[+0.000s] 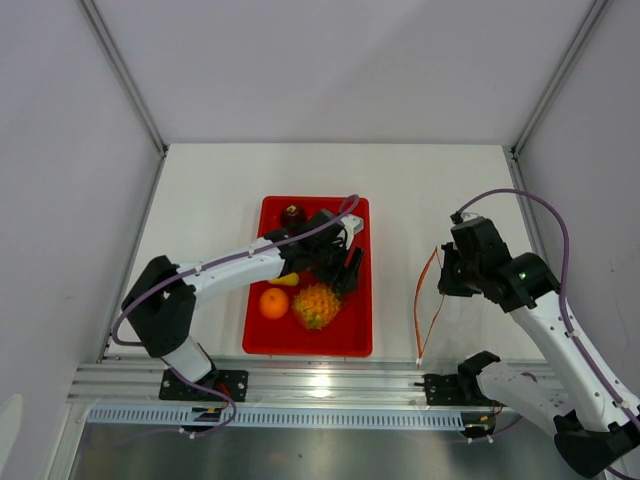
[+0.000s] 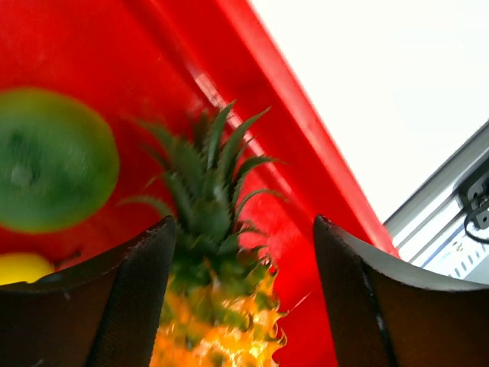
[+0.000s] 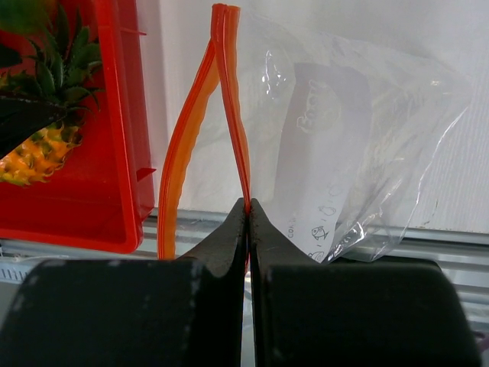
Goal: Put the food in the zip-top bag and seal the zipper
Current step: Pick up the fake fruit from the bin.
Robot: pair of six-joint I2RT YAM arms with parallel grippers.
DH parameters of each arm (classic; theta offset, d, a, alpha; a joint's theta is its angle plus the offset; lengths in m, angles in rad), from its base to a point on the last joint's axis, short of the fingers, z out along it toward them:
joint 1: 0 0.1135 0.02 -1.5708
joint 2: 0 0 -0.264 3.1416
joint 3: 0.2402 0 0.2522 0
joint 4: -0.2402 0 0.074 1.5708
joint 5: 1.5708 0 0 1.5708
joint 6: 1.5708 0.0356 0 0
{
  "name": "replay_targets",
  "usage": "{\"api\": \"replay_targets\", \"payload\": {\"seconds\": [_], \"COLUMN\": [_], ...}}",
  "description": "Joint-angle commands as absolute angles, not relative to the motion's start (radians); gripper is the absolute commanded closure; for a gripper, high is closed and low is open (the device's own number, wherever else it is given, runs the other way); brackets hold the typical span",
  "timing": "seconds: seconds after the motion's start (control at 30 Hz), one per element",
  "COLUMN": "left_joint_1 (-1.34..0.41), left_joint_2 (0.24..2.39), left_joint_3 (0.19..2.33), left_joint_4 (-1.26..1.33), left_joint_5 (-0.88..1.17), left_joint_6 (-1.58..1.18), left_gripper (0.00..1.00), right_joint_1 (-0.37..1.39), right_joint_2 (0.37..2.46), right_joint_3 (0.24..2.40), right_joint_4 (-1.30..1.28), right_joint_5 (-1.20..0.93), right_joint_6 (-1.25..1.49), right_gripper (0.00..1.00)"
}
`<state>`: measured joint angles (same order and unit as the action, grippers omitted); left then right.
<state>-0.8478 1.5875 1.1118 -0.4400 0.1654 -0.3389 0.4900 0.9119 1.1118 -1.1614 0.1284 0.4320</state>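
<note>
White desk in a white-walled cell, top view: red tray [image 1: 305, 346] holds the pineapple [image 1: 316, 305], orange [image 1: 274, 303], yellow pear [image 1: 285, 280] and dark red fruit [image 1: 293, 214]. Left end effector [image 1: 347, 275] is over the pineapple's crown end. The zip-top bag [image 1: 465, 325] lies right of the tray, apart from it, with the right end effector [image 1: 445, 275] at its zipper [image 1: 428, 300].

Left wrist view: fingers wide apart, straddling the pineapple [image 2: 218, 306], not clamped on it. A green round fruit [image 2: 53, 160] sits beside it in the tray [image 2: 267, 84]. Step looks like a pick: better to grip the body below the leaves, since the crown may slip.

Right wrist view: jaws fully closed, pinching one zipper [image 3: 233, 115] lip. The other lip bows away, so the mouth gapes. No food in the bag [image 3: 367, 138]. Best to keep that lip raised for the drop.
</note>
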Motion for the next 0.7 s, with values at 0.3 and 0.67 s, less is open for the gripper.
{"api": "replay_targets", "payload": {"seconds": [0.3,0.67], "left_joint_1": [-0.879,-0.890], "left_joint_2": [1.756,1.819], "left_joint_3": [1.279,1.253], "left_joint_4": [-0.535,-0.546], "left_joint_5": [0.038,0.028], "left_joint_6": [-0.325,-0.351], "left_gripper": [0.21,0.45], "right_joint_1": [0.495,0.499], "right_joint_2": [0.890,0.887], "right_joint_3": [1.101,1.097], "right_joint_4": [-1.134,-1.120], "right_joint_5": [0.138,0.126], "right_joint_6": [0.417,0.426], "right_gripper": [1.00,1.00]}}
